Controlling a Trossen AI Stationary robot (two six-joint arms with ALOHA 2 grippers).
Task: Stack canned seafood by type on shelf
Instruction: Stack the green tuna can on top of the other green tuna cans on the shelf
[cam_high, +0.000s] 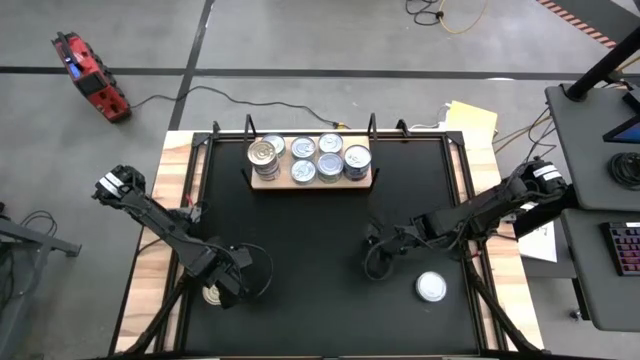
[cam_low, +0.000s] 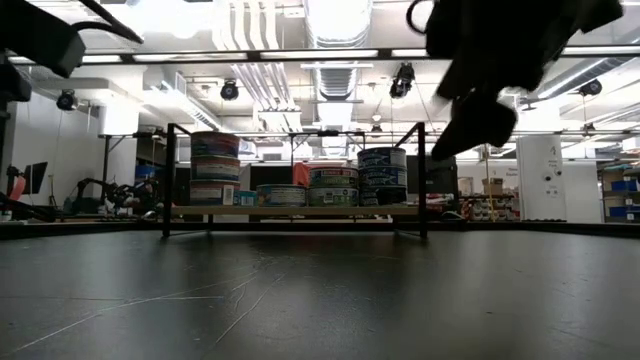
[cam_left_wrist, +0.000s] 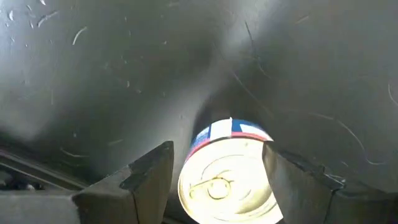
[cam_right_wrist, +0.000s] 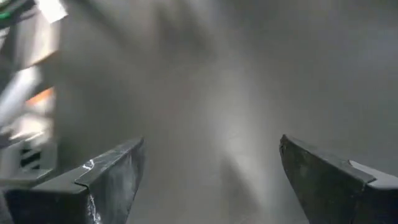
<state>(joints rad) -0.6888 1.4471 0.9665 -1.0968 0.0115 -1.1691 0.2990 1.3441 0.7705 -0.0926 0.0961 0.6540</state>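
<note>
Fingers of the left gripper (cam_left_wrist: 217, 180) closed around a gold-topped can (cam_left_wrist: 227, 174), far from the shelf (cam_high: 310, 182); right gripper (cam_right_wrist: 211, 180) spread wide, empty. Seven stacks already on shelf. Silver-topped can (cam_high: 431, 287) left on table (cam_high: 320, 240), well away.

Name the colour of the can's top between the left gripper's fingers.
Gold, on the can; the left wrist view shows it best.

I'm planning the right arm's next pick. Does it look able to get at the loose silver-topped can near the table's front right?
Probably yes. The right gripper hangs open and empty over bare table beside the silver-topped can, with nothing standing between them. The left gripper is busy around a gold-topped can far across the table.
</note>
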